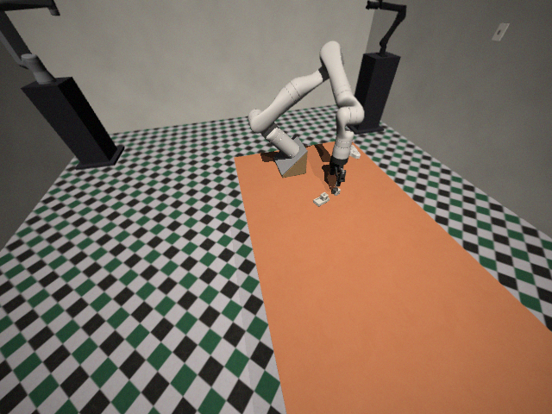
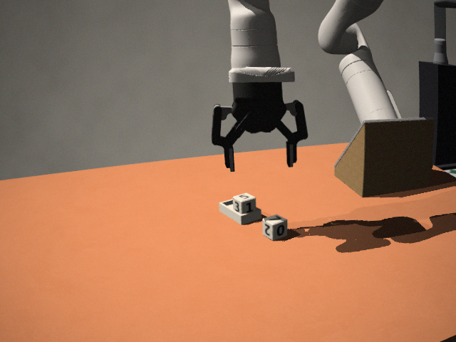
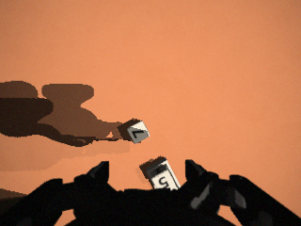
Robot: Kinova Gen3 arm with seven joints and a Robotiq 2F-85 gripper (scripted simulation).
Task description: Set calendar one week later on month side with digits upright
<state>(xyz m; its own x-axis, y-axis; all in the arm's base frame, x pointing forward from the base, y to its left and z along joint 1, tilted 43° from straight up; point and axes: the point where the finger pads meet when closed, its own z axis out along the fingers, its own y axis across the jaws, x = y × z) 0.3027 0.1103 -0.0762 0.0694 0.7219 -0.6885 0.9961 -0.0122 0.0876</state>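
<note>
The white tray (image 1: 317, 203) (image 2: 230, 213) lies flat on the table. One white cube (image 1: 324, 195) (image 2: 244, 204) (image 3: 163, 182) sits in its near right part in the exterior view, with 5 on top and 3 and 1 on the visible sides. The other cube (image 1: 336, 191) (image 2: 275, 228) (image 3: 138, 133) lies flat on the table beside the tray, apart from it, with 7 on top and 2 and 0 on the visible sides. My gripper (image 2: 261, 167) (image 3: 147, 169) is wide open and empty, above the table. No month name is readable.
The orange table top (image 1: 379, 267) (image 2: 147, 276) (image 3: 226, 94) surrounds the tray and loose cube. The wedge-shaped arm base (image 1: 296, 165) (image 2: 397, 158) stands behind and to the right in the exterior view. The arm's shadow falls beside the loose cube.
</note>
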